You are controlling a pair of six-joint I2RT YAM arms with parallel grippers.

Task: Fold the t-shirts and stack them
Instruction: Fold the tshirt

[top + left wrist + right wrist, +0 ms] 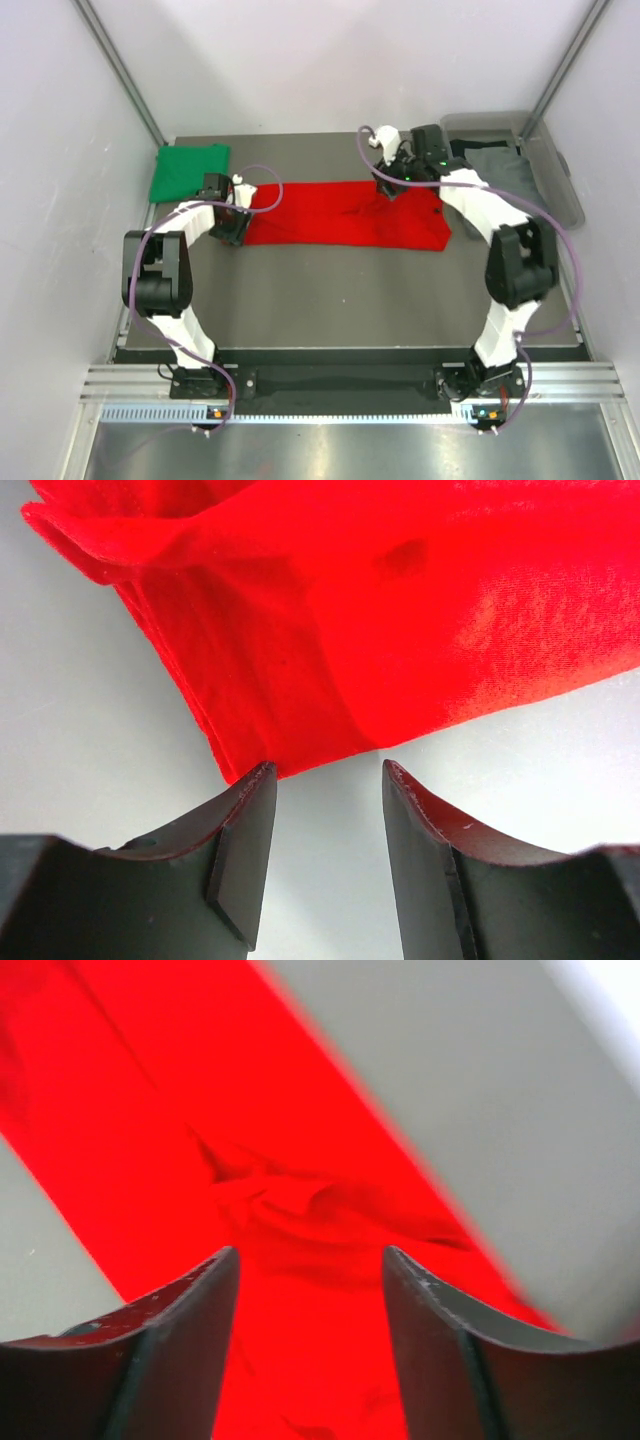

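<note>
A red t-shirt (pixel 345 215) lies folded into a long band across the middle of the table. A folded green t-shirt (pixel 187 170) lies at the far left corner. Grey and dark t-shirts (pixel 500 170) sit in the bin at the far right. My left gripper (pixel 236 222) is open at the red shirt's left end; in the left wrist view its fingertips (pixel 258 785) stand just short of the cloth edge (pixel 300 750). My right gripper (pixel 388 190) is open above the red shirt's upper edge, over a wrinkled patch (pixel 300 1210).
A clear plastic bin (pixel 545 165) stands at the far right corner. Metal frame posts (pixel 125 70) rise at the back corners, with white walls around. The dark table (pixel 340 300) extends toward me in front of the red shirt.
</note>
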